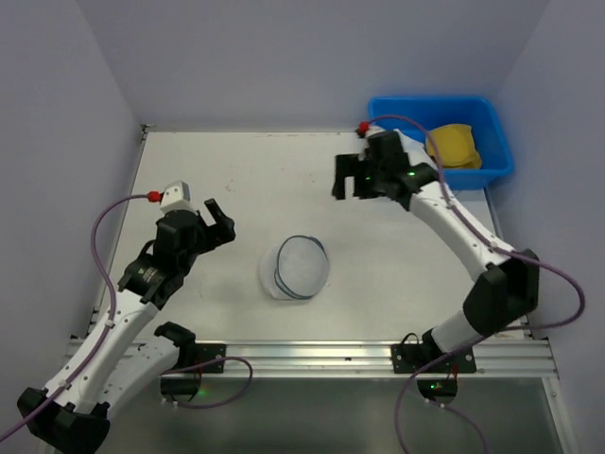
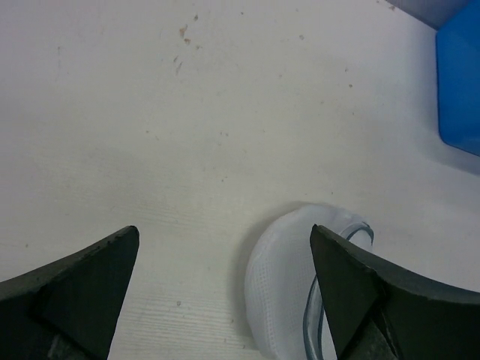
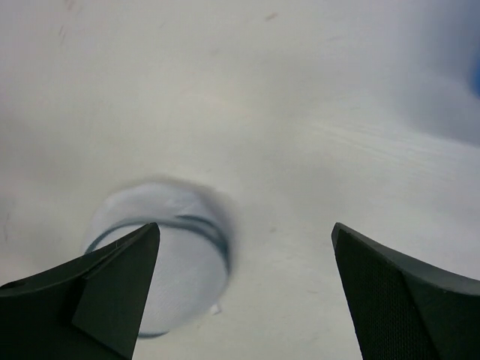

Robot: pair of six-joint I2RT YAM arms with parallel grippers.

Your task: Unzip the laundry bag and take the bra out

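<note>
The laundry bag (image 1: 295, 268), a round white mesh pouch with a dark zipper line, lies on the table near the middle front. It also shows in the left wrist view (image 2: 289, 289) and in the right wrist view (image 3: 169, 255). The mustard-yellow bra (image 1: 455, 145) lies in the blue bin at the back right. My left gripper (image 1: 219, 219) is open and empty, left of the bag. My right gripper (image 1: 344, 177) is open and empty, above the table between the bag and the bin. The left gripper (image 2: 225, 244) and right gripper (image 3: 245, 236) have their jaws wide apart.
The blue plastic bin (image 1: 498, 130) stands at the back right corner, partly off the table edge; its side shows in the left wrist view (image 2: 459, 90). Grey walls close in the table on the left, back and right. A metal rail runs along the front.
</note>
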